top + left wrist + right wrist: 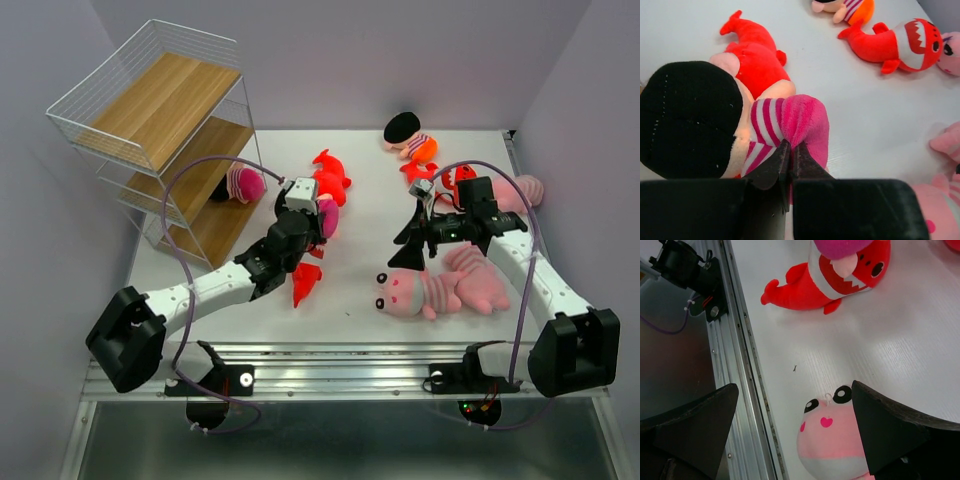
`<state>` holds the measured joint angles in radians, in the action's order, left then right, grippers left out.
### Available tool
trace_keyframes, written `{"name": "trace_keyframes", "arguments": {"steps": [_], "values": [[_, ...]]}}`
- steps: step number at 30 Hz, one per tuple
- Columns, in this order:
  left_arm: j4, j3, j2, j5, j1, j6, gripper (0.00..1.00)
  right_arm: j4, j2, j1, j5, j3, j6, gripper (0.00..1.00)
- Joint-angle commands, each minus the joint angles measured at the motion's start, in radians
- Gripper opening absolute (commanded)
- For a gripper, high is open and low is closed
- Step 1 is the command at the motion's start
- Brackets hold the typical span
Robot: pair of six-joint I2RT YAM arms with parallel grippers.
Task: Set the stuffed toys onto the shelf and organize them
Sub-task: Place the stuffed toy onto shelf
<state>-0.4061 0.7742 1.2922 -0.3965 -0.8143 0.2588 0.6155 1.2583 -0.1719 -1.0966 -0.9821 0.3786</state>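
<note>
Red fish (757,57) lies just behind the doll (690,115) pinched by the left hand (791,145); right hand (795,386) gapes wide, empty.

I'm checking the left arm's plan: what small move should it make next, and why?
Probably start swinging the doll left toward the shelf. The left gripper is shut on the doll's pink-striped clothing, so the grip looks made. The doll is already held up clear of the red fish, so the swing should avoid dragging it along.
</note>
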Motion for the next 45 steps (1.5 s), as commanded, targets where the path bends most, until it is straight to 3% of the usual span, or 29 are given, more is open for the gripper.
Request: {"name": "trace_keyframes", "arguments": {"steps": [1,8,20,27,34,45], "values": [[-0.129,-0.012,0.035,0.024,-0.043,0.135,0.00,-0.031,-0.031,-0.009,-0.014,-0.009,0.019,1.00],[-0.155,0.051,0.044,-0.076,-0.118,0.100,0.00,-0.030,-0.050,-0.009,-0.006,-0.004,0.017,1.00],[-0.031,0.131,-0.139,-0.214,-0.118,-0.105,0.00,-0.031,-0.037,-0.009,-0.020,-0.007,0.020,1.00],[-0.007,0.056,-0.189,-0.246,-0.046,-0.194,0.00,-0.031,-0.037,-0.009,-0.023,-0.006,0.020,1.00],[-0.102,-0.045,-0.191,-0.168,0.076,-0.244,0.00,-0.031,-0.028,-0.009,-0.026,-0.007,0.019,1.00],[-0.195,-0.092,-0.120,-0.185,0.227,-0.314,0.00,-0.031,-0.016,-0.009,-0.028,0.000,0.029,1.00]]}}
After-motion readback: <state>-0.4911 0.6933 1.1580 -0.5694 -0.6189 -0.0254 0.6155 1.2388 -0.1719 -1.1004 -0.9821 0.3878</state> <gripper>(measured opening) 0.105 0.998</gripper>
